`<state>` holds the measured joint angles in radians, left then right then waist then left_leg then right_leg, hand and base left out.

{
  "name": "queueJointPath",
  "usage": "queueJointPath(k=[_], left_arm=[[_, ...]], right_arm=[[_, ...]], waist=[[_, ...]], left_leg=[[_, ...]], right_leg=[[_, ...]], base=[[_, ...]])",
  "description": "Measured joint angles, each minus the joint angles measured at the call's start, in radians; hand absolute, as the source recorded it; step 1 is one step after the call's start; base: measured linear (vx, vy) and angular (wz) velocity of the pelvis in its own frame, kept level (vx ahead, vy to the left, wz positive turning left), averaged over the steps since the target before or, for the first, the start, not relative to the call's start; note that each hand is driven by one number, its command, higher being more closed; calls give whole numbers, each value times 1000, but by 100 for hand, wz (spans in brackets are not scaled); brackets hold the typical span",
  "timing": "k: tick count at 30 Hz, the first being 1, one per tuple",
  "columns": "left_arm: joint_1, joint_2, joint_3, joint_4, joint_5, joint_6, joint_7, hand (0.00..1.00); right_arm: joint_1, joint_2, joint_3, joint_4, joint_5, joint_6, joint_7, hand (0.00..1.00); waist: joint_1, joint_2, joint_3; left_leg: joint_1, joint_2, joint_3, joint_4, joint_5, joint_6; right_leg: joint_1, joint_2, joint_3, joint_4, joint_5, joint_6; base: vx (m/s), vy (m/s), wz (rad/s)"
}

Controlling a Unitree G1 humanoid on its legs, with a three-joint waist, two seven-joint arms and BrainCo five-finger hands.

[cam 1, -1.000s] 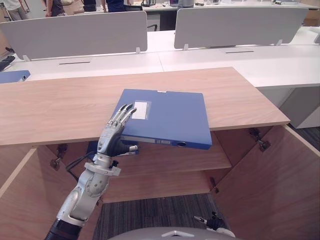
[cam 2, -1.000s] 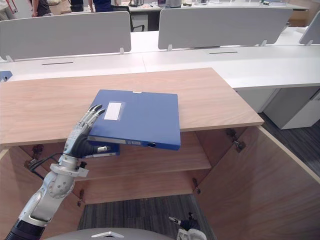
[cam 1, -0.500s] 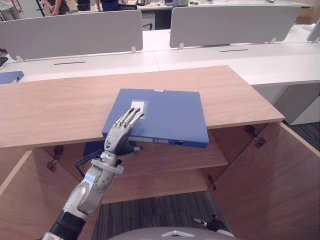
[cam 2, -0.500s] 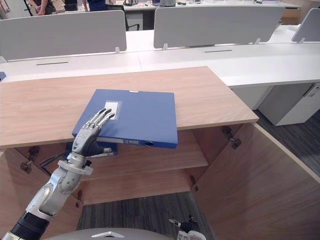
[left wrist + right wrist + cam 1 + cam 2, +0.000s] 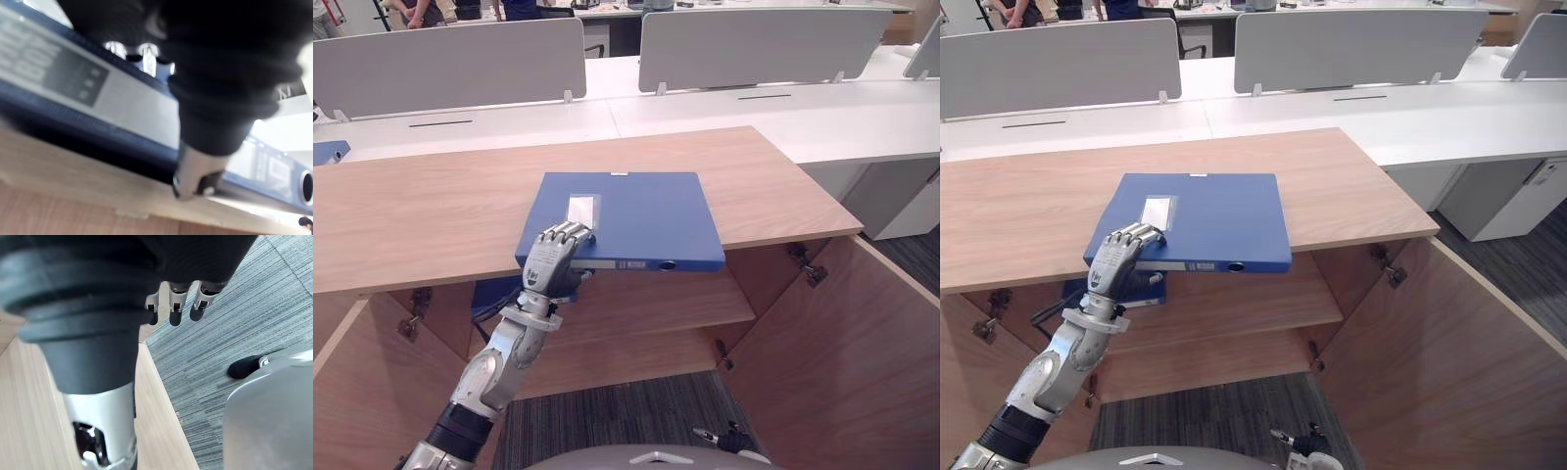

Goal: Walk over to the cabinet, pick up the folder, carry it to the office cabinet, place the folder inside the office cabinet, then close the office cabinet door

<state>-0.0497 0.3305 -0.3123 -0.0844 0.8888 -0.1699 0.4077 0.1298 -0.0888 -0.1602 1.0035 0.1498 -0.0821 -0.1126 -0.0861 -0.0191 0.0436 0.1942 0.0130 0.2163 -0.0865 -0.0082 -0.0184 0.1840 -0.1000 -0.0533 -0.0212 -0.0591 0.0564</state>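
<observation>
A blue folder lies flat on the wooden cabinet top, its spine hanging a little over the front edge. My left hand is at the folder's near left corner, fingers curled down onto the cover beside the white label and thumb tucked under the spine. My right hand hangs low by the right cabinet door above the carpet, fingers straight and holding nothing; its fingertips also show at the bottom of the left eye view.
Below the top the cabinet stands open, with a door swung out on the right and on the left. A second blue folder lies on the inner shelf. White desks with grey dividers stand behind.
My left hand's fingers, straight over the folder's corner before, have curled down onto it. The folder has stayed on the top. The camera has shifted a little.
</observation>
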Motion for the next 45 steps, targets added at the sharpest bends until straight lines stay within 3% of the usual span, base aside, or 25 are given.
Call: queueJointPath(k=[12, 17, 22, 27, 38, 41, 45], left_arm=[[-5, -62, 23, 22, -16, -2, 25, 100], [7, -92, 61, -14, -100, -2, 45, 100], [68, -160, 121, -158, -192, 10, 85, 100], [90, -209, 159, -273, -260, 13, 120, 100], [169, -300, 234, -537, -346, 5, 245, 100], [174, -308, 235, -571, -359, 1, 266, 100], [183, -313, 233, -610, -365, -12, 280, 100]], right_arm=[[-2, 3, 0, 24, 0, 2, -5, 0], [-3, 5, 15, 19, 2, 2, -8, 0], [8, 17, 39, -49, 23, -5, -26, 0], [39, 53, 75, -199, 46, -25, -32, 0], [141, 129, 127, -697, 60, -121, -45, 0], [161, 130, 149, -800, 60, -128, -50, 0], [180, 145, 165, -1017, 59, -173, -52, 0]], waist=[[1, -11, -8], [0, -14, -9], [4, -15, -11], [15, -13, -12], [26, -11, -12], [27, -11, -12], [23, -10, -11]], left_leg=[[0, 0, 3, 0, 0, 0], [0, 0, 3, 0, 0, 0], [-3, 6, 16, 0, 0, -1], [-16, 7, 29, 0, 6, 3], [-16, 6, 30, 0, 13, 7], [-16, 6, 32, 0, 13, 7], [-17, 5, 40, 6, 13, 7]], right_leg=[[0, 0, 5, -3, 3, 0], [0, 0, 5, -2, 4, 1], [-18, 3, 31, 16, 5, 4], [-49, 6, 47, 47, 3, 10], [-69, 4, 49, 74, -3, 20], [-71, 4, 52, 73, -3, 20], [-77, 4, 62, 72, 0, 22]], base=[[-8, -10, 0], [0, 0, -1], [-30, -27, -9], [-51, -28, -7], [-49, -22, 0], [0, 0, 0], [0, -10, -7]])
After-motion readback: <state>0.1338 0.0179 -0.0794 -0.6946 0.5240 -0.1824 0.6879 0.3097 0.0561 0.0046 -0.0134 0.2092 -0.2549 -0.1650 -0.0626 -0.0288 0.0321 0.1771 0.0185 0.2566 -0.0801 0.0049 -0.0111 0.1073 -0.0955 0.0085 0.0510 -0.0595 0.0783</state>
